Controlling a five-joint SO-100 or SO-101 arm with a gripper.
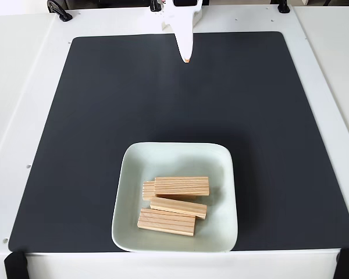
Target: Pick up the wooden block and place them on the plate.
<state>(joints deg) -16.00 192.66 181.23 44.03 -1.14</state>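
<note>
Fixed view: all four wooden blocks (174, 203) sit in the plate (221, 160), bunched together and partly stacked, near its centre. Plate sits near the front edge of the dark mat (104, 116) on the white surface (23, 87). Pincer (187, 57) is at the mat's far edge, clenched, empty, well apart from the plate.

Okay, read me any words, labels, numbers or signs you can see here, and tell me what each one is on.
None: no readable text anywhere.
Blocks: only grain lines.
Plate: plain, unmarked where visible.
Mat: plain black.
Gripper: plain white, no label.
</note>
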